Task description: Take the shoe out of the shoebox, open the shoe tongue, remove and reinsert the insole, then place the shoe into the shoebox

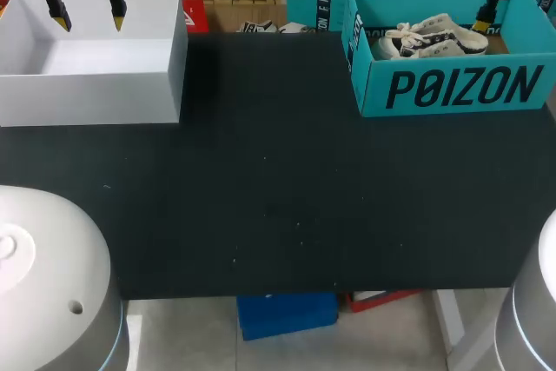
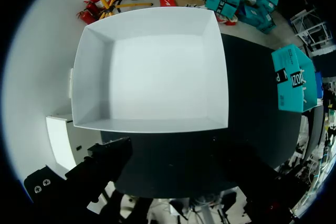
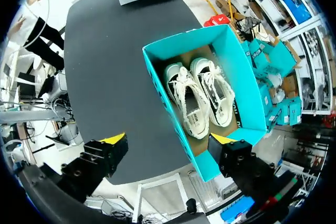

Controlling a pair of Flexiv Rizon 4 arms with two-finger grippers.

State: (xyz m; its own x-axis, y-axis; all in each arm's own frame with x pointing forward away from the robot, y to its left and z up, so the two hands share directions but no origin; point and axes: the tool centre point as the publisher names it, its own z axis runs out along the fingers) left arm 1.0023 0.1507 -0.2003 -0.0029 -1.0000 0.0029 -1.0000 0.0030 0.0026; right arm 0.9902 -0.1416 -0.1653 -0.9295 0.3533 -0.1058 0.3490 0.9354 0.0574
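I am holding my right claw wide open above the teal shoebox at the table's far right corner, the white shoes lying inside it, while my left claw is hanging open over the white box at the far left corner.

Glossy white arm housings, black end effectors, yellow fingertips, silver screws

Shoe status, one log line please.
shoes: in teal box | left tool: open, over white box | right tool: open, over teal box
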